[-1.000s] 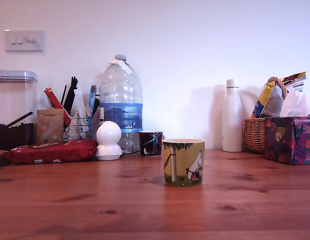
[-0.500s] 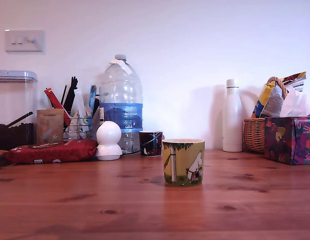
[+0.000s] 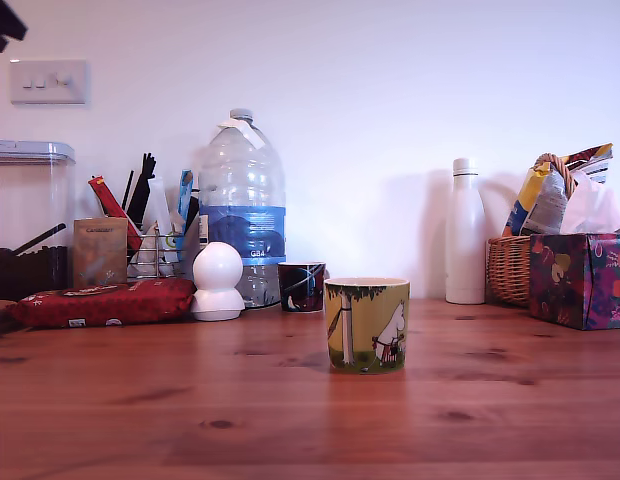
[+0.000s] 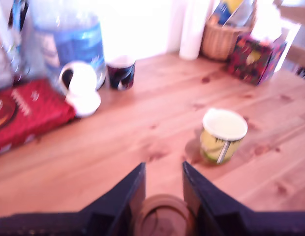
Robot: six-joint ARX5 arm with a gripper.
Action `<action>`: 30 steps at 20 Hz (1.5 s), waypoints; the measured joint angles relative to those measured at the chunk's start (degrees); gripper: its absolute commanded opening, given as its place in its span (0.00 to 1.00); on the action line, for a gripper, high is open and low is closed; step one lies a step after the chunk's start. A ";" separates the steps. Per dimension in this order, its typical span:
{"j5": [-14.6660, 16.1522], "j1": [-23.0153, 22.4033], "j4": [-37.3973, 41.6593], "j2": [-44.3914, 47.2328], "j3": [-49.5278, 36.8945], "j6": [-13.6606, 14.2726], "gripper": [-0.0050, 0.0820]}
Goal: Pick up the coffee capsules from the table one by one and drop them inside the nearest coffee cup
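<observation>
The yellow-green coffee cup (image 3: 367,324) stands upright in the middle of the wooden table (image 3: 290,420), showing its tree and white figure. From the wrist it is the cup (image 4: 223,135) with a pale, empty-looking inside, ahead of the fingers and off to one side. My gripper (image 4: 162,169) hangs high above the table. A brown coffee capsule (image 4: 162,216) sits between its dark fingers (image 4: 128,194), held near their base. In the exterior view only a dark bit of the arm (image 3: 2,22) shows, in the top left corner. No capsule lies on the table in either view.
A small dark navy cup (image 3: 301,286), a white round object (image 3: 217,280), a large water bottle (image 3: 241,205) and a red packet (image 3: 105,300) stand at the back left. A white bottle (image 3: 465,232), a basket (image 3: 508,268) and a tissue box (image 3: 580,278) are at the back right.
The dark bit of the arm at the exterior view's left edge has risen to the top left corner and shows more. Nothing on the table has moved.
</observation>
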 measured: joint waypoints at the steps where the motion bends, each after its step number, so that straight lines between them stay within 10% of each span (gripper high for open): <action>1: 0.11 -0.50 1.88 1.57 0.00 0.02 0.20; 12: 1.49 -9.27 27.23 20.33 -0.02 0.46 0.20; 30: 3.13 -20.37 43.67 40.50 2.58 0.42 0.20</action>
